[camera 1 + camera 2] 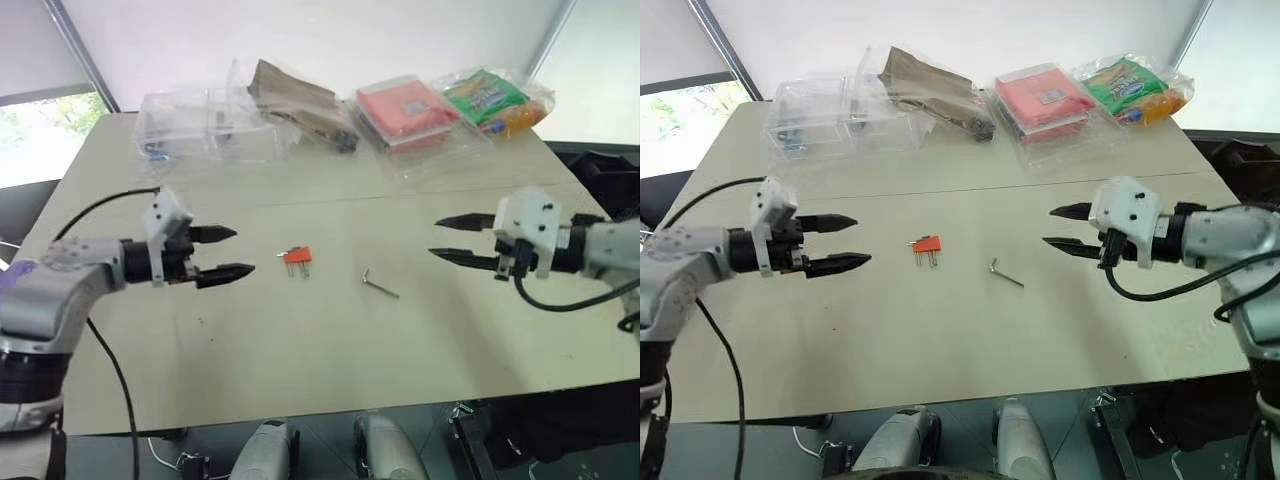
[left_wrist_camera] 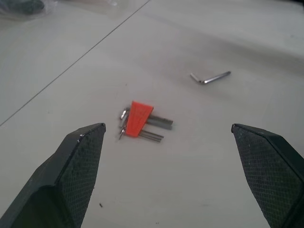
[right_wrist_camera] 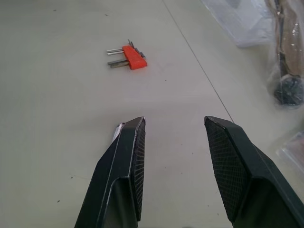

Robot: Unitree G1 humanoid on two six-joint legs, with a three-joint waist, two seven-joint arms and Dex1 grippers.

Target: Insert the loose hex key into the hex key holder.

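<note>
Loose hex key (image 1: 380, 284) flat on tabletop (image 1: 300, 350), near hex key holder (image 1: 298, 258), left pincer (image 1: 230, 252) and right pincer (image 1: 450, 240) both agape, empty.

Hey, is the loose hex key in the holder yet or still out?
Out. The loose hex key lies flat on the table, apart from the red hex key holder.
</note>
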